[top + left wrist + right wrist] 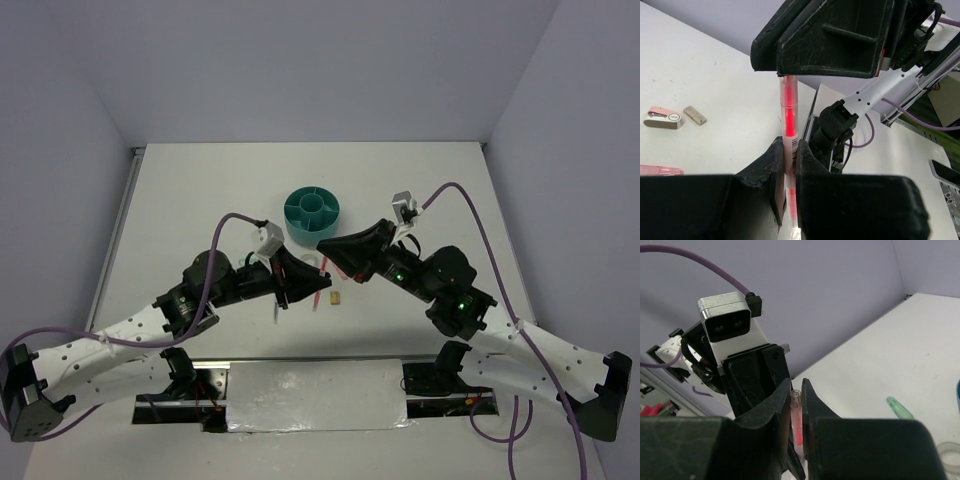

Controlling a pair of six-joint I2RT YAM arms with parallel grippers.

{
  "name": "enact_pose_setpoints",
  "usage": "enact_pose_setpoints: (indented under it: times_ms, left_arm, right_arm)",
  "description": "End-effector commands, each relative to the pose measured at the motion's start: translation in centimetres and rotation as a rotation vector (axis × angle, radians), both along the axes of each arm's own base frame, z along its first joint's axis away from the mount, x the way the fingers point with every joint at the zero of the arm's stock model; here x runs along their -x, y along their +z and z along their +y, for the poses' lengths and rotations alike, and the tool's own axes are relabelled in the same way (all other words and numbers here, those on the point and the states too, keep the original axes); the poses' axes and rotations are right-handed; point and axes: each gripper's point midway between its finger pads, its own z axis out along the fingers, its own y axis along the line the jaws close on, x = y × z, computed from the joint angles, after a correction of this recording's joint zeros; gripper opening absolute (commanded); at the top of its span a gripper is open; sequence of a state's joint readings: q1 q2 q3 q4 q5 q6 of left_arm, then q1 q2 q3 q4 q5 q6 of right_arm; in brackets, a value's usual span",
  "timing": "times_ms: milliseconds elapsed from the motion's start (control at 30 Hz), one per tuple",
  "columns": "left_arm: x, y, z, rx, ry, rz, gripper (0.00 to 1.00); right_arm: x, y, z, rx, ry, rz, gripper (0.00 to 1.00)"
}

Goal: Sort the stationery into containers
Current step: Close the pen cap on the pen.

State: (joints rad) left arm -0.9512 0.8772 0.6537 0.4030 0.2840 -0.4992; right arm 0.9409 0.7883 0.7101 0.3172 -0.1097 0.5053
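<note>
Our left claw [790, 147] and right claw [796, 385] both pinch the pink-red pen [789, 110], mid-frame, just below the teal organiser [311, 215]. We should open only one claw, slowly, so nothing drops.

Both arms reach in from the near edge and meet around mid-worktop. Left arm [130, 330] comes in from the near-left corner, right arm [520, 350] from the near-right, elbows bent. Left gripper [790, 150] is pinched tight around the middle of the pink-red pen [789, 110]. Right gripper [796, 390] is clamped on one end, so the tips face each other, close but apart.
</note>
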Motion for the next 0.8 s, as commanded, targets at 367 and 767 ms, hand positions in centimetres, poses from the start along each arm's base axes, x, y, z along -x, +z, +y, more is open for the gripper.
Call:
enact_pose_setpoints:
  times_ms: [367, 767]
  left_arm:
    - [2.0, 14.5, 2.3, 0.245, -0.131, -0.329, 0.00]
    - [1.6, 14.5, 4.9, 0.257, -0.106, -0.345, 0.00]
  right_arm:
    - [2.3, -13.0, 3.1, 0.233, 0.109, 0.177, 0.00]
    - [2.5, -14.3, 4.6, 0.335, 0.134, 0.159, 0.00]
